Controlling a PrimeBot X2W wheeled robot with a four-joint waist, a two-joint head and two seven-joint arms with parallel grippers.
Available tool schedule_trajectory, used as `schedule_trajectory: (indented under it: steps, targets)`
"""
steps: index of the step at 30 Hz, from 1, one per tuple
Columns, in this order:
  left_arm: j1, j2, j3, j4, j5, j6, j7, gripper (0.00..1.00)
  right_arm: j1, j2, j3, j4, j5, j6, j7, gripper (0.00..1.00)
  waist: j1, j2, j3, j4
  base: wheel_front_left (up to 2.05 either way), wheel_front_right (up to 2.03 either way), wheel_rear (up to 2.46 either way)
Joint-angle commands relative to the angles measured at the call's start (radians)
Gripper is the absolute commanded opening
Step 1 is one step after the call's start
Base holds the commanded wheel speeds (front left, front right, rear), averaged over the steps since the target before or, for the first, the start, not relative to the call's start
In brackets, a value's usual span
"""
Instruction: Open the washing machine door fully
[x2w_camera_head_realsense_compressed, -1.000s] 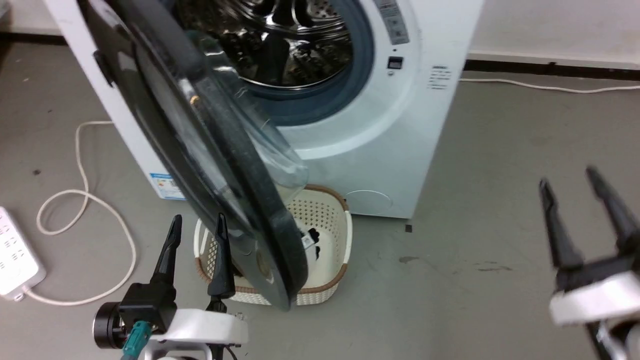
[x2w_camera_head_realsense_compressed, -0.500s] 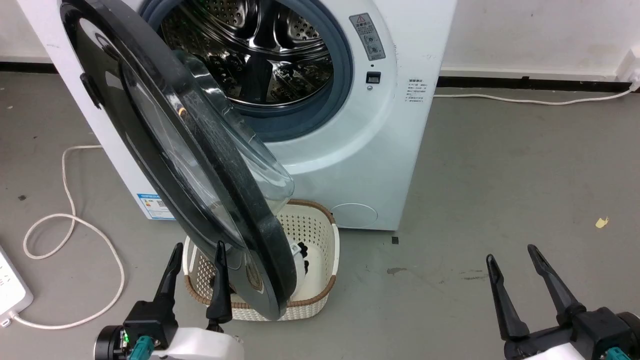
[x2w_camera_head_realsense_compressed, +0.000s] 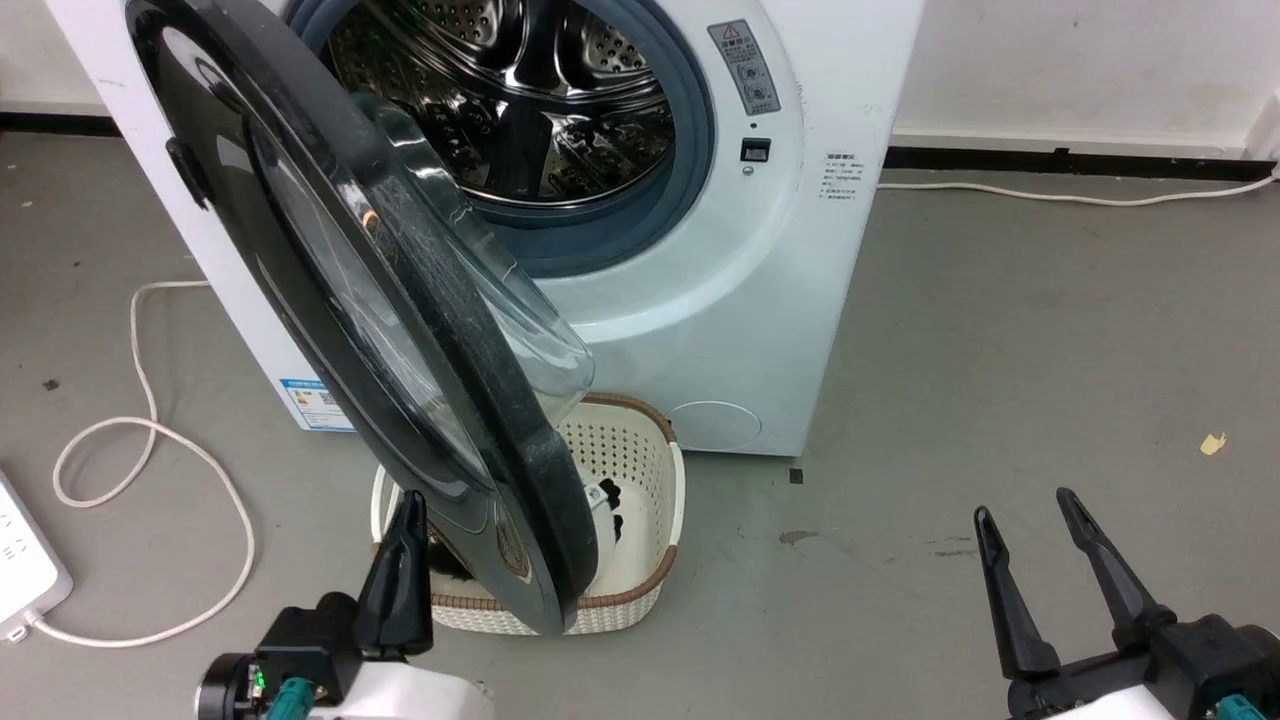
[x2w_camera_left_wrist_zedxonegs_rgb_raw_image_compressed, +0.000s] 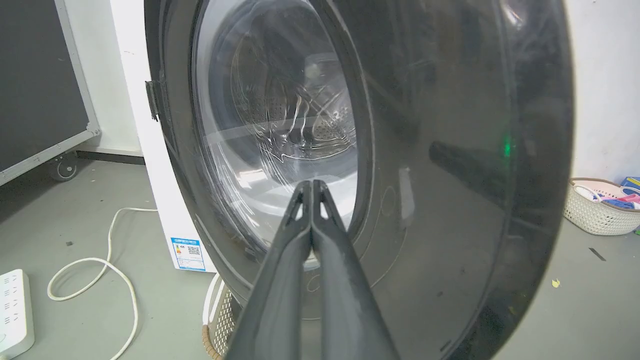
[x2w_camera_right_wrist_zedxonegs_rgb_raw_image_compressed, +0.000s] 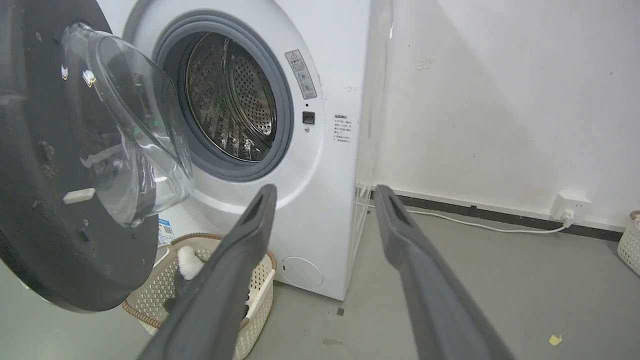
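Note:
The washing machine door (x2w_camera_head_realsense_compressed: 300, 250) stands partly open, hinged at the left of the washing machine (x2w_camera_head_realsense_compressed: 720, 300), with its clear glass bowl (x2w_camera_head_realsense_compressed: 520, 320) bulging toward the steel drum (x2w_camera_head_realsense_compressed: 530, 100). My left gripper (x2w_camera_head_realsense_compressed: 408, 500) is shut and empty, just in front of the door's lower outer face. In the left wrist view its joined tips (x2w_camera_left_wrist_zedxonegs_rgb_raw_image_compressed: 311, 183) point at the lower rim of the window in the door (x2w_camera_left_wrist_zedxonegs_rgb_raw_image_compressed: 450, 150); contact cannot be told. My right gripper (x2w_camera_head_realsense_compressed: 1023, 505) stands open over the floor at the lower right, well away from the door (x2w_camera_right_wrist_zedxonegs_rgb_raw_image_compressed: 45, 225) and the machine (x2w_camera_right_wrist_zedxonegs_rgb_raw_image_compressed: 330, 200).
A cream perforated basket (x2w_camera_head_realsense_compressed: 640, 450) sits on the floor under the door's lower edge. A white power strip (x2w_camera_head_realsense_compressed: 20, 570) and its looping cable (x2w_camera_head_realsense_compressed: 150, 440) lie at the left. Another basket (x2w_camera_left_wrist_zedxonegs_rgb_raw_image_compressed: 595, 220) stands by the wall. Bare grey floor lies at the right.
My left gripper's fingers have come together and it has shifted a little to the right beside the door. The right gripper dropped lower a second ago and now holds still. The door's angle looks unchanged.

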Motion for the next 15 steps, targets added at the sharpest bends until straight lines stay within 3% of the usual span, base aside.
schedule_trajectory:
  steps: [1,5,11,15]
  targets:
    - [0.005,0.001,0.001,-0.008,0.005,0.002,-0.006,0.0,-0.001,0.006,0.001,-0.006,0.007,-0.001,-0.005,1.0,0.0,0.0,0.0,0.0,0.0,0.0,0.0]
    - [-0.013,0.001,0.032,-0.062,-0.019,0.012,-0.006,0.0,-0.004,0.006,0.004,-0.009,0.011,-0.001,-0.005,1.0,0.0,0.0,0.004,0.001,0.0,0.0,0.0]
    - [-0.073,0.001,0.118,-0.202,-0.102,0.06,-0.006,0.0,-0.011,0.006,0.003,-0.009,0.015,-0.001,-0.005,1.0,0.0,0.0,0.003,-0.005,0.0,0.0,0.0]
    - [-0.137,0.001,0.152,-0.322,-0.1,0.063,-0.006,0.0,-0.013,0.006,0.0,-0.007,0.016,-0.001,-0.005,1.0,0.0,0.0,0.002,-0.012,0.0,0.0,0.0]
